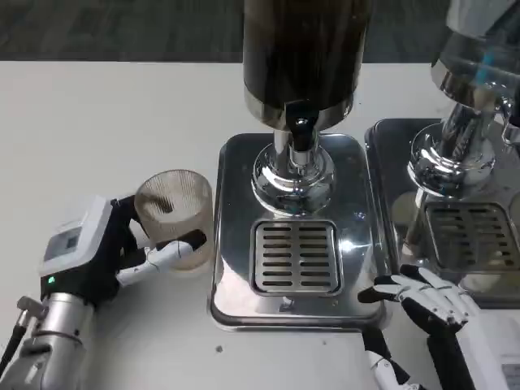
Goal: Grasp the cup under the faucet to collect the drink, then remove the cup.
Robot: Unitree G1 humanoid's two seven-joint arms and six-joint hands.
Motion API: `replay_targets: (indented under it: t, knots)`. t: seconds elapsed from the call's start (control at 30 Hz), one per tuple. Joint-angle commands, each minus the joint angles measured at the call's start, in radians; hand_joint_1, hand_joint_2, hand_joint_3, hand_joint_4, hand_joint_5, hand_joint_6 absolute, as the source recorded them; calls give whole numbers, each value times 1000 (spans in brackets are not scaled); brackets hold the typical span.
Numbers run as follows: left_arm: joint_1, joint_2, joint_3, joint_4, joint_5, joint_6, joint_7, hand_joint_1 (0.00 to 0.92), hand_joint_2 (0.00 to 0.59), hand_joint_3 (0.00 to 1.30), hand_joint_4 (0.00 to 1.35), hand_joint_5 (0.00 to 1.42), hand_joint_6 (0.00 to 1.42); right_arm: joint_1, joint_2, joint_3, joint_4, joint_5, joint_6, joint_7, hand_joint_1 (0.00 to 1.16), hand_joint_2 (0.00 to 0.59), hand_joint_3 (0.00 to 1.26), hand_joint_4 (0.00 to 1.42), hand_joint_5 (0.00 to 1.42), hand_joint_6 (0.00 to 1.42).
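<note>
A ribbed, translucent brownish cup [174, 218] is gripped upright by the left hand [97, 252] on the white table [97, 122], just left of the polished steel drip tray [294, 268] with its slotted grate, not under the black faucet [302, 134]. The right hand [435, 302] is seen with fingers spread and nothing held, near the tray's right edge. The dark dispenser tank [305, 49] is cut off by the top edge.

The cup [173, 218] is placed on the table [106, 122], left of the dispenser's drip tray [295, 256]; a second dispenser [463, 154] is set at right.
</note>
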Motion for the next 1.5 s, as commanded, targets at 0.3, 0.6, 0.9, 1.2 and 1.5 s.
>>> replay_targets:
  t: [0.3, 0.6, 0.9, 1.2, 1.5]
  knots:
    - [11, 27, -11, 1, 23, -25, 60, 180, 144, 575, 720, 1006, 1225, -24, 7, -3, 35, 20, -32, 3, 363, 470, 475, 337, 205, 211]
    - [25, 53, -12, -36, 52, -45, 112, 181, 148, 579, 720, 1008, 1229, -30, 14, -4, 47, 18, -40, -3, 351, 481, 475, 337, 209, 211]
    - [54, 74, -1, -100, 61, -70, 135, 180, 146, 581, 720, 1008, 1230, -28, 20, -5, 49, 21, -45, -3, 343, 483, 480, 337, 210, 211]
    - [68, 76, 12, -148, 59, -83, 123, 179, 146, 581, 720, 1008, 1231, -24, 22, -8, 47, 23, -48, -3, 341, 489, 488, 340, 221, 211]
    - [73, 74, 17, -147, 56, -85, 116, 178, 146, 592, 743, 1023, 1231, -15, 22, -15, 42, 25, -52, -3, 342, 492, 489, 342, 221, 211]
